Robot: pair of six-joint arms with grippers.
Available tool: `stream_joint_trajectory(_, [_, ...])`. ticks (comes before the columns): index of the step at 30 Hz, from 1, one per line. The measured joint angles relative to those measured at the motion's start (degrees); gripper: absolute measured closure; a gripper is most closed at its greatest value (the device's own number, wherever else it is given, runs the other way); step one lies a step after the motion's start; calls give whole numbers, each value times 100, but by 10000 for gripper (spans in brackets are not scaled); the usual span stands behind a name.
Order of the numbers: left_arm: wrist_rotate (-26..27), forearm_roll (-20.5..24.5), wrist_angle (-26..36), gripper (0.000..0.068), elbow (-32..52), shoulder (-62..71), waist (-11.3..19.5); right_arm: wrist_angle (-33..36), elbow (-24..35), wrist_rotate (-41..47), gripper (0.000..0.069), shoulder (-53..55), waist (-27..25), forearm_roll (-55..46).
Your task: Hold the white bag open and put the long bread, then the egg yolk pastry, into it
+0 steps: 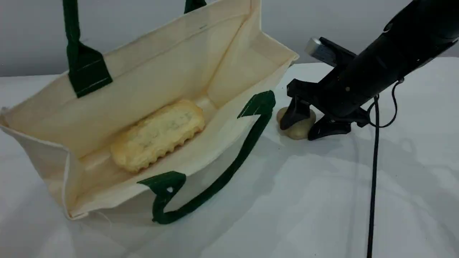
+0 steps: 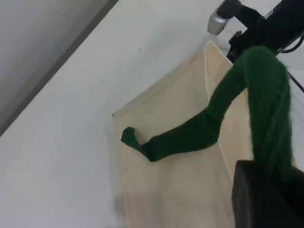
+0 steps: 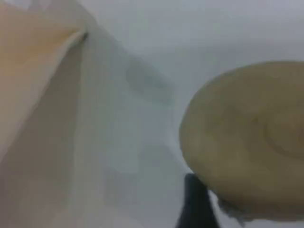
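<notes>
White bag (image 1: 150,71) sits at the worktop's (image 1: 322,197) left, mouth gaping because its far handle (image 1: 73,39) is pulled up; long bread (image 1: 157,134) lies inside. Egg yolk pastry (image 1: 300,130) rests just right of it, right fingers (image 1: 294,111) astride it, whether gripping I cannot tell. Left wrist view: left fingers (image 2: 263,197) pinch that handle (image 2: 190,137). Right wrist view: pastry (image 3: 247,137) on worktop, one fingertip (image 3: 194,204) beside it.

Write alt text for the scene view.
A black right arm has its jaws either side of a small round beige pastry on a white table. Beside it, a cream canvas tote bag with dark green handles stands open, a long golden ridged loaf inside.
</notes>
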Motion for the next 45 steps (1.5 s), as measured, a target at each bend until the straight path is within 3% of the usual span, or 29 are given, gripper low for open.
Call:
stream_joint_trajectory(6, [0, 0, 0, 598, 0, 0, 0, 44, 0, 0, 491, 6, -6, -83])
stream_joint_trajectory(9, [0, 0, 0, 598, 0, 0, 0, 61, 5, 0, 571, -3, -13, -171])
stream_joint_trajectory(22, [0, 0, 0, 598, 0, 0, 0, 234, 0, 179, 580, -287, -416, -456])
stream_joint_trajectory(35, [0, 5, -5, 598, 0, 0, 0, 292, 35, 1430, 594, -1109, -477, -2122])
stream_joint_trajectory(45, [0, 20, -5, 598, 0, 0, 0, 262, 693, 1661, 598, -2015, -477, -2560])
